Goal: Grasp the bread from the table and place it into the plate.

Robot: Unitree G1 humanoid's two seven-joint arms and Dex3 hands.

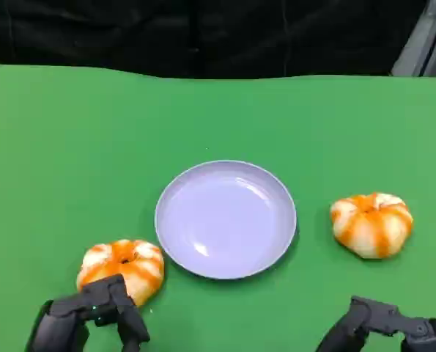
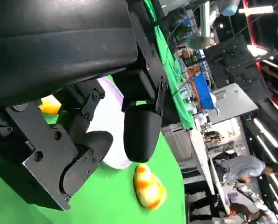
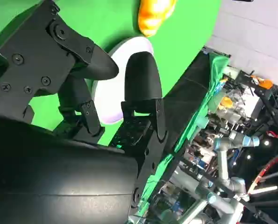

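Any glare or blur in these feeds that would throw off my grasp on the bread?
Head view: soft overall, with pale glare streaks on the plate; both breads readable. Left wrist view: the left hand looms dark, bright ceiling lights behind. Right wrist view: the right hand blocks much; bread blurred.

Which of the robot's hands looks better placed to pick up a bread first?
Probably the left hand: it sits right against the left bread, beside the empty plate. The right hand is nearly closed and apart from the right bread.
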